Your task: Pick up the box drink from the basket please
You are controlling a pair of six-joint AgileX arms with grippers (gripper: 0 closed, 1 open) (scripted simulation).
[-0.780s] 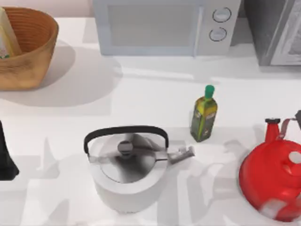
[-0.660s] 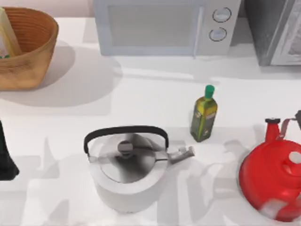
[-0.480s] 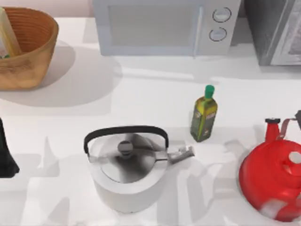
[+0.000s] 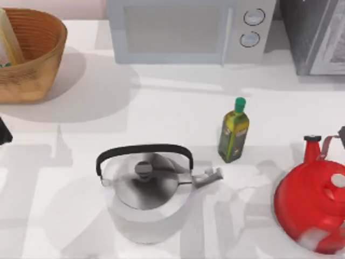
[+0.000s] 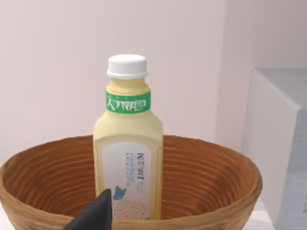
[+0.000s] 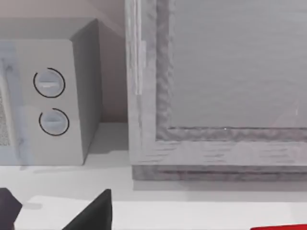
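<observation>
Though only one dark finger (image 5: 98, 213) of the left gripper (image 4: 2, 132) shows, just short of the basket (image 5: 211, 191), I cannot tell how wide the fingers stand. Beyond it the drink (image 5: 127, 158) stands upright inside the basket at the worktop's far left. It looks light, smooth, rather slippery; grip the flat label sides mid-body, not the capped neck. Right arm idles, fingers' state unclear.

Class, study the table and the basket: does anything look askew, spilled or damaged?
Nothing stands out. The box drink stands upright in the basket; the olive oil bottle and both kettles sit upright, nothing spilled.
</observation>
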